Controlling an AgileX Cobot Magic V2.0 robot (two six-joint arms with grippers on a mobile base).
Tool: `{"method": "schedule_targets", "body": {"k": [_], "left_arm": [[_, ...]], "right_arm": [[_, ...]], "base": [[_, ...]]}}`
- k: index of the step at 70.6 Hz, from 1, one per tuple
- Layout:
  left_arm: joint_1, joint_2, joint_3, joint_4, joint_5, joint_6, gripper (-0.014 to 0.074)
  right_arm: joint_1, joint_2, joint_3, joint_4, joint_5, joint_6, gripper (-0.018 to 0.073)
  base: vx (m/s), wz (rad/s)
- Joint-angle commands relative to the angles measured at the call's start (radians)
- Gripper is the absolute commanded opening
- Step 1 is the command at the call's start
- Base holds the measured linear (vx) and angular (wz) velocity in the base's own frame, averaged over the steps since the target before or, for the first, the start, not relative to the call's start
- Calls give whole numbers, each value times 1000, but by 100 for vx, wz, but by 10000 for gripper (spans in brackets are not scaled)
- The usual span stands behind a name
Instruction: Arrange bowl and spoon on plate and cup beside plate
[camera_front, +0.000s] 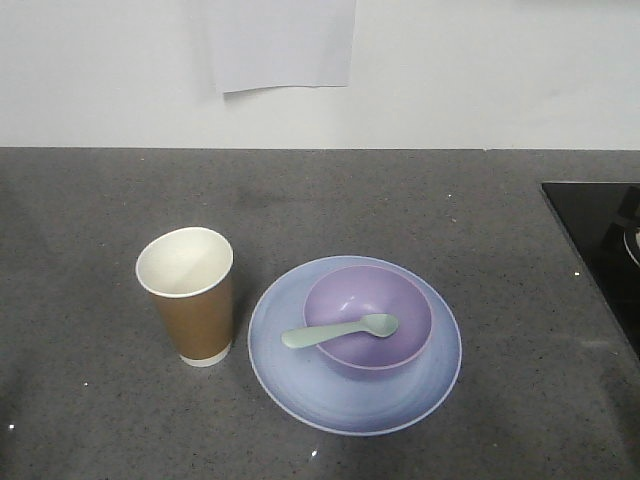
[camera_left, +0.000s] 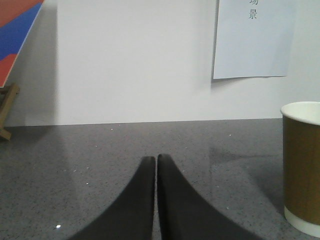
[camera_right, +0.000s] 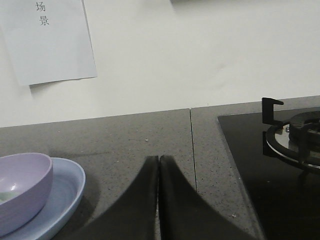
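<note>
Looked finished: bowl (camera_front: 368, 318) centred on plate (camera_front: 355, 345), spoon (camera_front: 340, 331) across bowl, cup (camera_front: 190, 295) beside plate's left rim; left gripper (camera_left: 156, 161) and right gripper (camera_right: 159, 161) pinched together, empty; best kept clear.

The left pincer (camera_left: 156, 162) shows at the bottom middle of its own wrist view. Its two black fingers (camera_left: 137, 200) are pressed together, tip to tip, with nothing between them. The right pincer (camera_right: 158, 162) looks the same at the bottom middle of its wrist view, closed tight and holding nothing. The front view shows no arm.
</note>
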Motion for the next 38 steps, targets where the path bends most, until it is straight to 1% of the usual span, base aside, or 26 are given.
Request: {"method": "schedule_targets", "body": {"k": [1,38], "left_arm": [[-1,-15,-7,-4,-70,-6,-6],[-1,-15,-7,-4,-70,-6,-6]], "right_arm": [[-7,-11,5,0,-76,1,-11],[-7,-11,5,-3,-74,1,-11]], "base": [[0,0],[0,0]]}}
